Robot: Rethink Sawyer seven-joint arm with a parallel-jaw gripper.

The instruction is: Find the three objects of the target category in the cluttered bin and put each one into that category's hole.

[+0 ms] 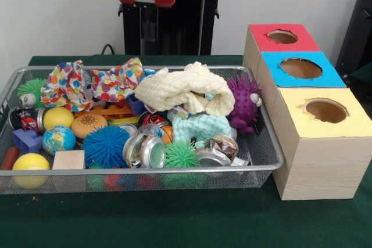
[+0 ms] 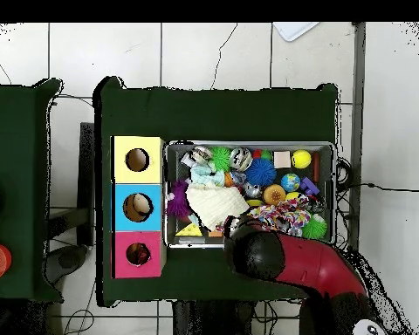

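Observation:
A wire mesh bin [image 1: 278, 154] is piled with mixed things. A cream cloth [image 1: 183, 88], a polka-dot cloth [image 1: 87, 82] and a teal cloth [image 1: 200, 126] lie on top. Among them are a blue spiky ball [image 1: 104, 146], a green spiky ball [image 1: 180, 155], a purple spiky toy [image 1: 244, 103], crushed cans [image 1: 144, 150], yellow balls [image 1: 30, 164] and a globe ball [image 1: 58, 139]. Beside the bin stand three boxes with round holes: red [image 1: 282, 37], blue [image 1: 300, 68] and yellow [image 1: 325, 110]. My gripper [image 1: 149, 24] hangs behind the bin's far edge, holding nothing that I can see. In the overhead view the arm's head [image 2: 257, 253] covers it.
A wooden block [image 1: 68, 160], a purple block [image 1: 26, 139] and a burger toy [image 1: 88, 124] also lie in the bin [image 2: 248, 145]. In the overhead view the boxes [image 2: 137, 208] line the bin's left side. A second green table [image 2: 12, 174] stands at the far left.

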